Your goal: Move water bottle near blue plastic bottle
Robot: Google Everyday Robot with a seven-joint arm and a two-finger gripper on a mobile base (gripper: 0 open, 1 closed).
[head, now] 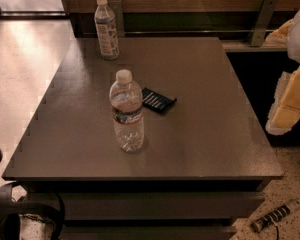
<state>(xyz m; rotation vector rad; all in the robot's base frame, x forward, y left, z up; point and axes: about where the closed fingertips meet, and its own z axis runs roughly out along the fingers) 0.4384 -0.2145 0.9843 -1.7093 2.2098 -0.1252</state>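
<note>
The water bottle (pixel 126 113) stands upright near the middle of the dark table (pixel 205 144). It is stout and clear, with a white cap and a narrow dark label band with a red stripe. The blue plastic bottle (pixel 106 29) stands upright at the table's far left edge; it is slimmer, with a white cap and a large pale label. The two bottles are well apart. My gripper (pixel 291 101) is at the right edge of the view, off the table's right side and away from both bottles, and holds nothing that I can see.
A small dark flat packet (pixel 158 100) lies just right of and behind the water bottle. A wooden wall and a metal rail (pixel 190 32) run behind the table. A striped object (pixel 276 215) lies on the floor at the lower right.
</note>
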